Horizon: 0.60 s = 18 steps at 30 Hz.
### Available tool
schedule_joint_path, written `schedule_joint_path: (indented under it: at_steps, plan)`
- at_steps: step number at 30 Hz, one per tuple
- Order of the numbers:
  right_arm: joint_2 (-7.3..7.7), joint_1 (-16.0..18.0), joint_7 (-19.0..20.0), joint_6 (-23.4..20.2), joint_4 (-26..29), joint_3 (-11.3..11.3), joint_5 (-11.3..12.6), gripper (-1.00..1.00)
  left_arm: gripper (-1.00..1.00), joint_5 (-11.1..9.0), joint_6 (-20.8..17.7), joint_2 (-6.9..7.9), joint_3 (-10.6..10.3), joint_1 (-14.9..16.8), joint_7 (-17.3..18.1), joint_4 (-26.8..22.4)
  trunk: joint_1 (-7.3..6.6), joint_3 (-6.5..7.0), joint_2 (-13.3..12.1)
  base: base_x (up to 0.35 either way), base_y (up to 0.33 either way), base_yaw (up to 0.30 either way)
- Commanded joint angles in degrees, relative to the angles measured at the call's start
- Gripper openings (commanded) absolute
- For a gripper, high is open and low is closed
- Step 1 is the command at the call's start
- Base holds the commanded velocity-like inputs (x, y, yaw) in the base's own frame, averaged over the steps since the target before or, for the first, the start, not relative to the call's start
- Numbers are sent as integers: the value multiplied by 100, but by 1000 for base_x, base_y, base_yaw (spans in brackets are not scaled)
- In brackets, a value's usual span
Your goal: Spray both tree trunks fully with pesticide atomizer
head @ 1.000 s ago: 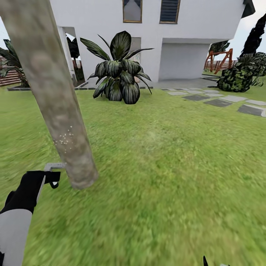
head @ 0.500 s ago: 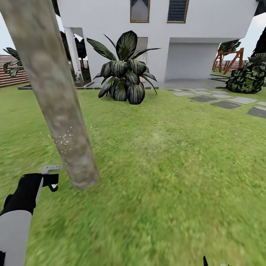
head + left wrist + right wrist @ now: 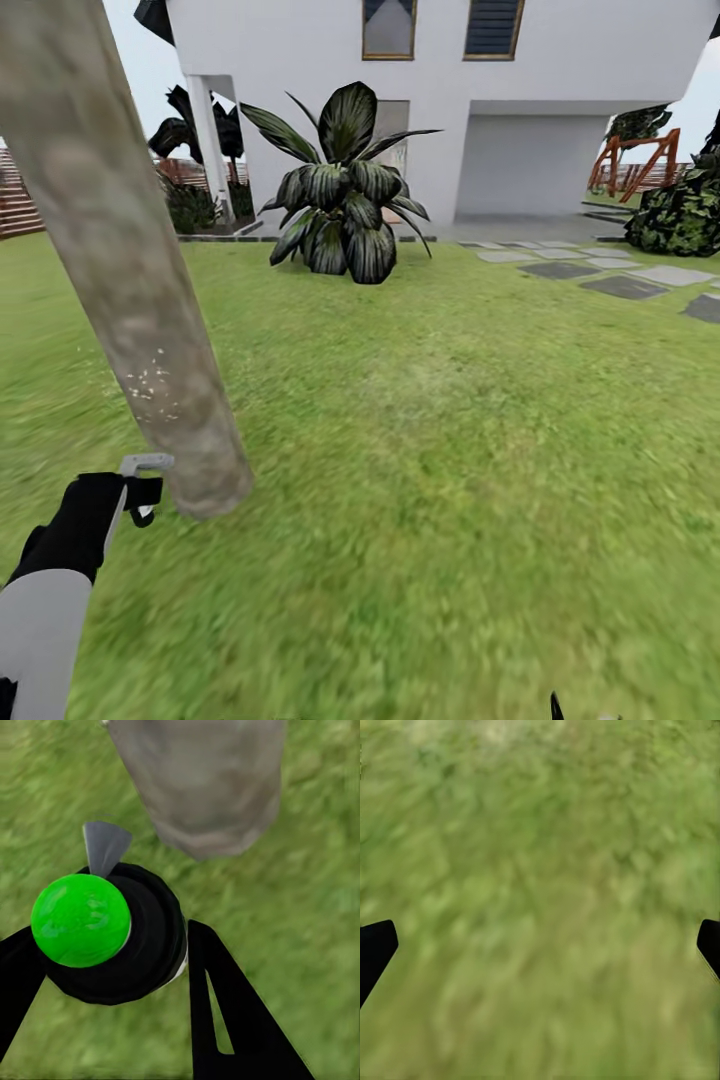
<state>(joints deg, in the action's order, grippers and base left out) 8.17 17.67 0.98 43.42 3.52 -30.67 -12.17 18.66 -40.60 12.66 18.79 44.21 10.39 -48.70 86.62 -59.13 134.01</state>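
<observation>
Head view first: the atomizer [image 3: 140, 478] sits in the left gripper [image 3: 135, 492], its grey nozzle poking toward the tree trunk [image 3: 120, 270] and ending just beside the trunk's foot, low at the left of the lawn [image 3: 450, 450]. A patch of pale specks [image 3: 150, 385] dots the bark a little above the nozzle. From the left wrist view, the two black fingers [image 3: 225, 1020] are clenched around the atomizer's [image 3: 112, 934] dark round body, green cap toward the camera, grey spout aimed at the trunk [image 3: 202, 780] close ahead. The trunk leans across the left edge of the head view, and to its right the grass runs wide and open. Farther off stand a broad-leaved plant [image 3: 340, 200], grey stepping stones [image 3: 600, 275], a round bush [image 3: 685, 215] at the right edge and a white house [image 3: 450, 100] behind. The right gripper [image 3: 540, 945] hangs over bare grass with its fingertips spread wide apart, grasping nothing.
</observation>
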Motion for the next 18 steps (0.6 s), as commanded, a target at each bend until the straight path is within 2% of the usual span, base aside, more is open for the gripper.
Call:
schedule_joint_path:
  at_steps: [1,5,8,18]
  plan:
    - [0,0,1,0,0,0,2,100,-100,-3,4,-1,3,-6,-13,43,0,0,0,2,-272,271]
    - [0,0,2,0,0,0,4,100,-100,-2,296,38,42,-8,-50,377,0,0,0,7,-273,275]
    - [0,0,0,0,0,0,4,100,-100,-2,378,17,11,-9,-264,459,0,0,0,93,-273,217]
    - [0,0,0,0,0,0,4,100,-100,-2,387,1,12,-9,-308,492,0,0,0,183,-236,17]
